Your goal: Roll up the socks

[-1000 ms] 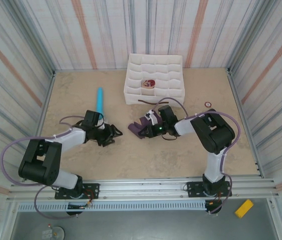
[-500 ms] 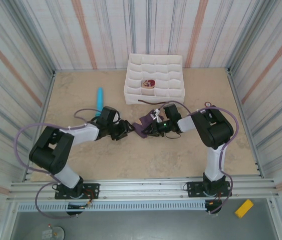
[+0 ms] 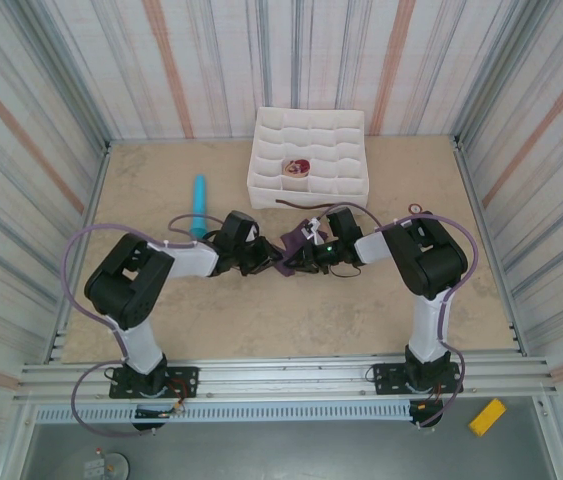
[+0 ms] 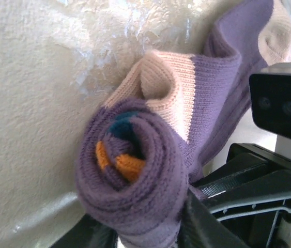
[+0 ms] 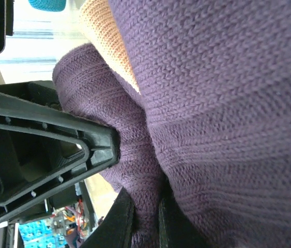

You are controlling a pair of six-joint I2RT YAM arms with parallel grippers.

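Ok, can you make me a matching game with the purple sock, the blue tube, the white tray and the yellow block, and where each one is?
Things:
1. purple sock
2. blue tube
3. white tray
4. yellow block

Places:
A. at the far edge of the table
B. off the table, at the near right corner
C. between the left gripper and the right gripper
D. lying on the table, left of the tray

Pairs: 1-C, 2-D, 3-A, 4-B
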